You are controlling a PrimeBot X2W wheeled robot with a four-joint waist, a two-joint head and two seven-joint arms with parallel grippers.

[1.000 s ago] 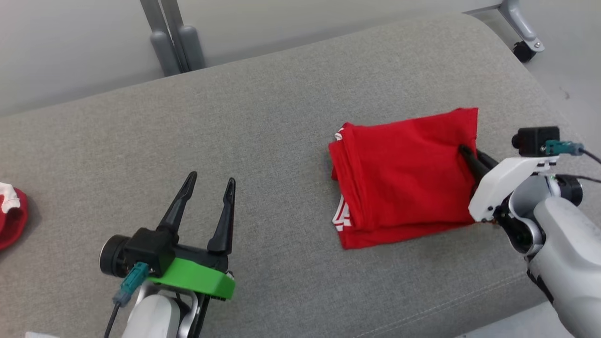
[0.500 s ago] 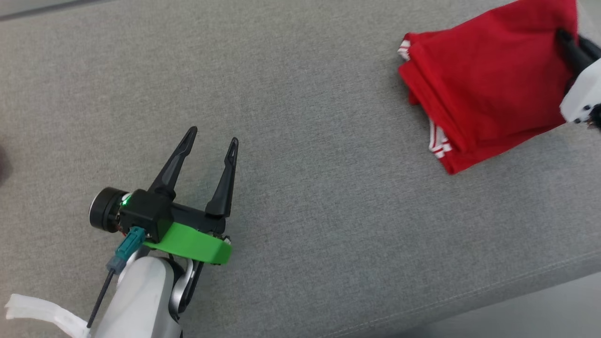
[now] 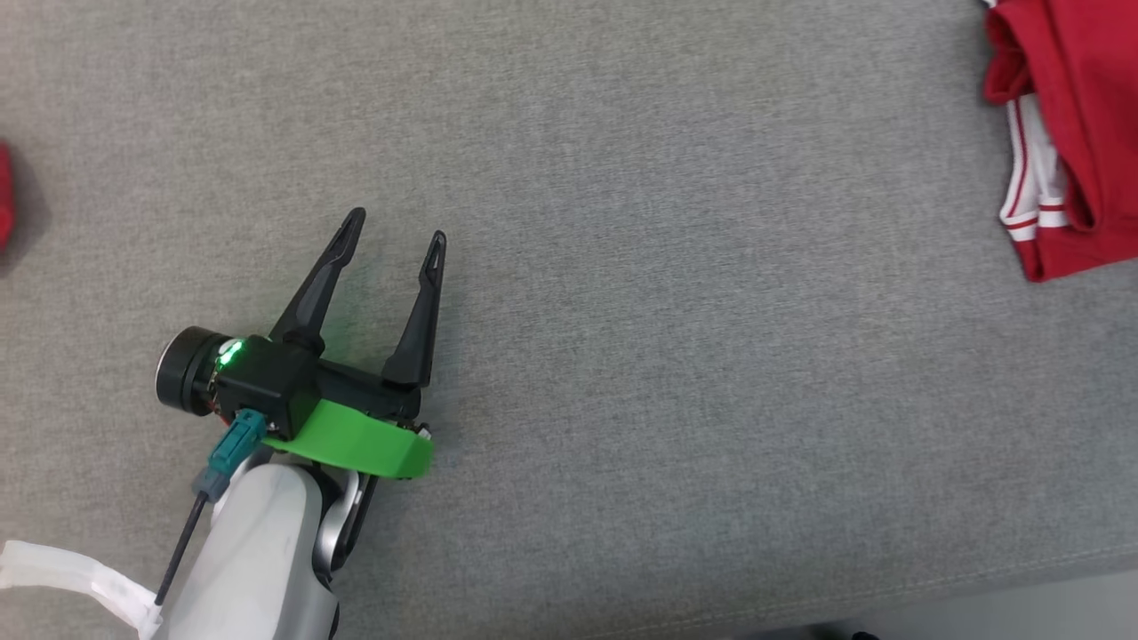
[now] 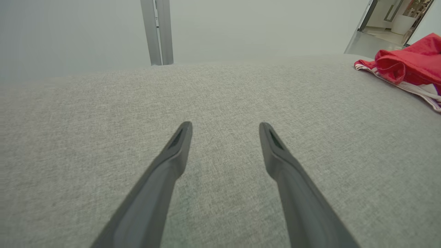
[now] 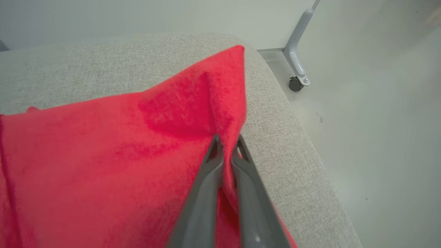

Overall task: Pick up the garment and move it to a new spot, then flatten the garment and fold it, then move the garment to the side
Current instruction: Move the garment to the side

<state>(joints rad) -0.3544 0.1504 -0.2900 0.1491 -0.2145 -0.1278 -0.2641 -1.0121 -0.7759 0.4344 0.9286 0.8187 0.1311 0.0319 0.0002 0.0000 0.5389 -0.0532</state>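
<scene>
Right gripper (image 5: 228, 137): the two long dark fingers are pinched together on the right-hand edge of the red folded cloth garment (image 5: 103, 155), and a small ridge of fabric rises just ahead of the tips.
Left gripper (image 3: 396, 225): the fingers are spread wide with nothing between them, and it hangs over bare fabric near the front edge of the grey woven upholstered seat (image 3: 667, 311), well apart from the garment.
Garment: it lies folded in layers near the seat's right end. White-striped trim shows at its left side, and its far corner reaches toward the rounded end of the seat.
Beyond the seat: pale floor and a grey caster leg (image 5: 296, 82) lie past the right end. The edge of another red-and-white cloth item shows at the seat's left.
Change: over the last second the head camera has swung and come closer. The garment has slid from the middle of the head view to its upper right corner, while the left gripper keeps much the same place. Both grippers hold the same state. Whether the garment itself has shifted on the seat cannot be told.
Meaning for the task: the fold looks done. This is probably the last step, moving the garment aside, with the body turning while the pinch holds. A one-edge grip may let the layers slide open.
</scene>
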